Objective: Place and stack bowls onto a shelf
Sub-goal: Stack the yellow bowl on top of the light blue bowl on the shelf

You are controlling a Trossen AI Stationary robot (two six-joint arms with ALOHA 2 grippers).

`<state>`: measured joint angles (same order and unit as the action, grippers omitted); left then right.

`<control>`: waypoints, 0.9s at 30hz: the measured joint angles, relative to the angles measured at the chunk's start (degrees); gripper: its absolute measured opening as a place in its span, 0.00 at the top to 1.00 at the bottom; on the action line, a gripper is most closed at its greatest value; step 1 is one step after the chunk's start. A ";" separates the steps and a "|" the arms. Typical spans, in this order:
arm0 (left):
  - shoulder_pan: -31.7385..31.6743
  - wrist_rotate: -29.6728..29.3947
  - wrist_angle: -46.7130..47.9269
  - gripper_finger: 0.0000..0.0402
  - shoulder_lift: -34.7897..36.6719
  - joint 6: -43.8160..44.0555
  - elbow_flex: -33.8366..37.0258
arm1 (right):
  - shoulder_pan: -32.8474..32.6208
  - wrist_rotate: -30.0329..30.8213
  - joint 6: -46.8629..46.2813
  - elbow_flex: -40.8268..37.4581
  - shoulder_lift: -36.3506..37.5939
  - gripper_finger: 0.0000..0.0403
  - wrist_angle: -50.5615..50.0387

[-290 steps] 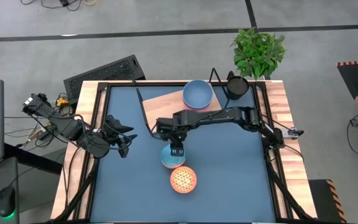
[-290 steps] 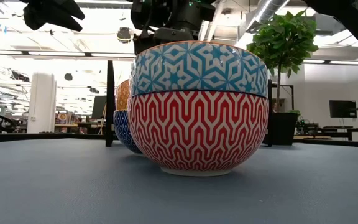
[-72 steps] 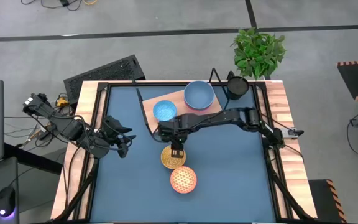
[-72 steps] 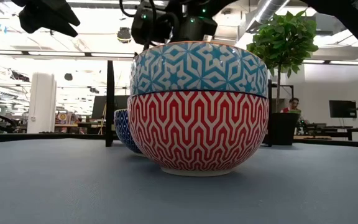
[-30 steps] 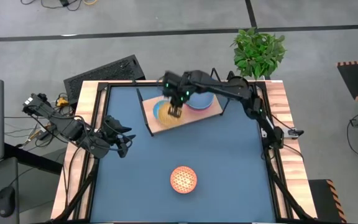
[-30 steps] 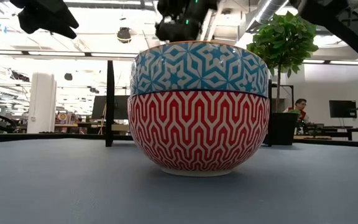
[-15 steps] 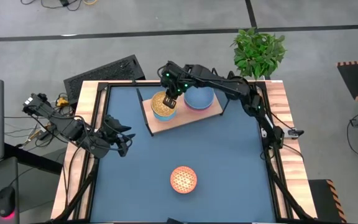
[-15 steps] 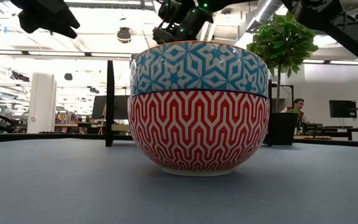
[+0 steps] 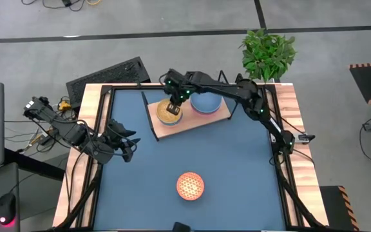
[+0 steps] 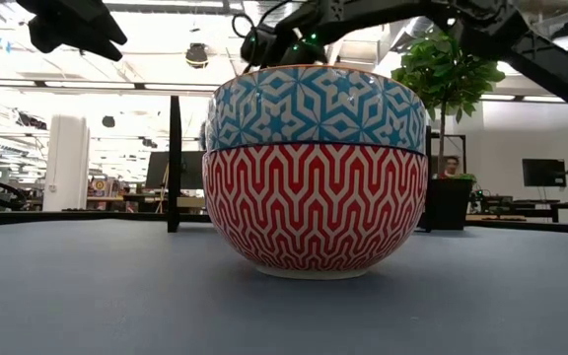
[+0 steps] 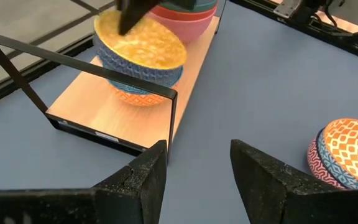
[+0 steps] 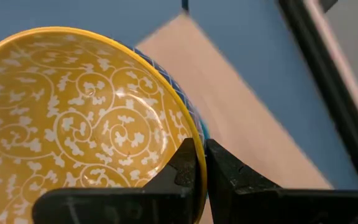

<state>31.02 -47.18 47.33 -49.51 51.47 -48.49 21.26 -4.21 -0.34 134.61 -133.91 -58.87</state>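
We are pinching the rim of the yellow bowl (image 12: 86, 118) in our right claw (image 9: 176, 102), nesting it into the stack on the shelf (image 9: 201, 119), and risking toppling that stack if it seats tilted.

Around the shelf (image 9: 189, 119), the near mat (image 9: 237, 161) is open, except 1 bowl stack (image 9: 190, 185) well in front. On its board, the yellow bowl (image 9: 170, 111), held by the right gripper (image 9: 176, 107), and another stack (image 9: 205, 99) fill most room.
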 joint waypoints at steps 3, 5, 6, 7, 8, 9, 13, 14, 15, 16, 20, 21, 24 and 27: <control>0.01 -0.04 0.35 0.60 0.00 0.04 0.00 | 0.04 -0.15 0.45 0.06 0.45 0.91 -0.03; 0.00 -0.11 0.37 0.60 0.01 0.04 0.00 | 0.36 -0.13 0.37 0.24 0.59 0.91 0.57; 0.00 -0.11 0.39 0.60 0.00 0.04 0.00 | 0.64 -0.21 0.37 0.22 0.59 0.91 -0.07; 0.00 -0.11 0.42 0.60 0.00 0.04 0.00 | 0.85 -0.22 0.41 0.18 0.57 0.91 -0.88; 0.01 -0.11 0.42 0.60 0.00 0.04 0.00 | 1.08 -0.22 0.44 0.11 0.48 0.91 -1.30; 0.01 -0.13 0.42 0.60 0.00 0.04 0.00 | 1.33 -0.22 0.41 0.09 0.42 0.91 -1.14; 0.00 -0.15 0.48 0.60 0.00 0.10 0.00 | 1.59 -0.16 0.63 0.11 0.52 0.91 -1.08; 0.00 -0.15 0.51 0.60 0.00 0.13 0.00 | 1.57 -0.22 0.66 0.11 0.52 0.91 -1.07; 0.01 -0.15 0.55 0.60 0.00 0.13 0.00 | 1.51 -0.34 0.68 0.11 0.52 0.91 -1.23; 0.01 -0.15 0.59 0.60 0.00 0.13 0.00 | 1.51 -0.73 0.82 0.11 0.50 0.91 -1.47; 0.00 -0.16 0.74 0.60 0.00 0.25 0.00 | 1.62 -2.37 1.27 0.11 0.50 0.91 -2.22; 0.00 -0.17 0.74 0.60 0.00 0.30 0.00 | 1.54 -2.25 1.55 0.11 0.50 0.91 -2.35; 0.01 -0.17 0.76 0.60 0.00 0.35 0.00 | 1.50 -2.17 1.75 0.11 0.50 0.91 -2.12; 0.01 -0.17 0.76 0.60 0.00 0.38 0.00 | 1.77 -2.26 1.91 0.11 0.50 0.91 -2.81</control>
<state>31.03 -47.35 48.10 -49.52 51.85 -48.49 23.03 -6.47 1.57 134.72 -133.40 -61.68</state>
